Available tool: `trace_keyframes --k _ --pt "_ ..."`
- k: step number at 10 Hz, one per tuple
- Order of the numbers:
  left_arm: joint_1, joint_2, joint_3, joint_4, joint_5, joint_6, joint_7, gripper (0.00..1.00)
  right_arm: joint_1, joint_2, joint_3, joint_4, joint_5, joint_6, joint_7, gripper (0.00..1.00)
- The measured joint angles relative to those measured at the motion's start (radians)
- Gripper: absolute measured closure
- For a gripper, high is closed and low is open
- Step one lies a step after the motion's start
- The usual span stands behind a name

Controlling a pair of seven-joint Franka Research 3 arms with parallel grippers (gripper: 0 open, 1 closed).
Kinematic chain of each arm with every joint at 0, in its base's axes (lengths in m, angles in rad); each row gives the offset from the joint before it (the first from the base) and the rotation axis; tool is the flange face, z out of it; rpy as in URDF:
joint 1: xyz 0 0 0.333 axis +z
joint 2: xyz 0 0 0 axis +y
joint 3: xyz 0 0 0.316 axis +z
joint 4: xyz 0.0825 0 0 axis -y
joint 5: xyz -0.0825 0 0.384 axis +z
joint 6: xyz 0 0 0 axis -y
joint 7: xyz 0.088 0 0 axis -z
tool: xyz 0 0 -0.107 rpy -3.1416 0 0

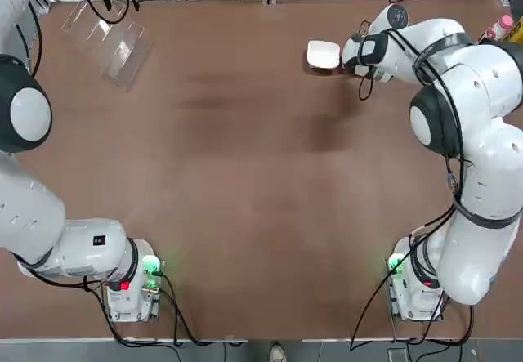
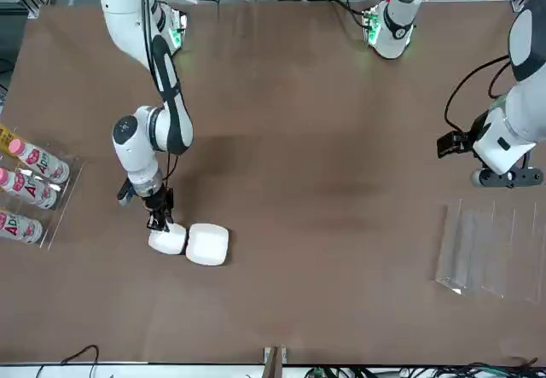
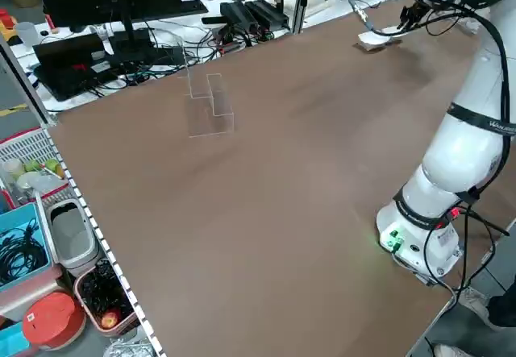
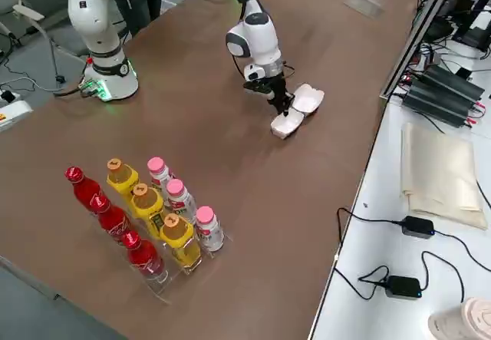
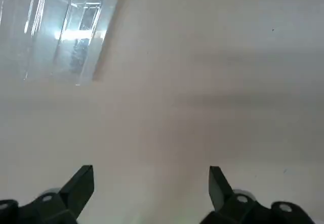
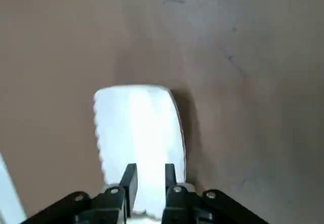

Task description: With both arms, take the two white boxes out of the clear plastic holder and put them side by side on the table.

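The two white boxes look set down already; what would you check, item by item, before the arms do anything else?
1. Both white boxes on the table: ok.
2. Boxes side by side, touching: ok.
3. Clear holder emptied: ok.
4. Right claw let go of its box: cannot tell; fingers sit narrowly apart right over it.
5. Left claw open, holding nothing: ok.
6. Bottle rack away from the right arm: ok.

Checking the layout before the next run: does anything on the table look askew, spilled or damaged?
Nothing stands out. The two white boxes lie flat, side by side, the right end effector over one. The clear plastic holder stands empty and upright; the bottles stay upright in their rack.
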Motion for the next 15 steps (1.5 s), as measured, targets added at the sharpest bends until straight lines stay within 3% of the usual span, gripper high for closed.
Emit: trace_keyframes --k 3,5,6,9,13,15 --pt "0.006 -0.002 0.001 0.016 0.000 0.000 0.000 0.00 0.000 -0.096 -0.035 0.019 0.000 -0.157 -0.088 0.54" --pt "0.053 -0.013 0.000 0.020 0.000 -0.001 0.006 0.00 -0.004 -0.135 -0.060 0.056 -0.002 -0.226 -0.202 0.26" --pt "0.065 -0.023 0.000 0.022 0.000 -0.005 0.014 0.00 -0.005 -0.140 -0.063 0.078 -0.002 -0.259 -0.263 0.16" --pt "0.064 -0.056 -0.004 0.025 0.000 -0.014 0.021 0.00 0.005 -0.155 -0.061 0.151 -0.010 -0.363 -0.358 0.15" --pt "0.065 -0.092 -0.001 0.074 0.000 -0.103 0.029 0.00 -0.068 -0.184 -0.070 0.297 -0.111 -0.704 -0.667 0.13" --pt "0.064 -0.109 0.001 0.089 -0.005 -0.152 0.029 0.00 -0.117 -0.186 -0.049 0.304 -0.154 -0.728 -0.808 0.12"
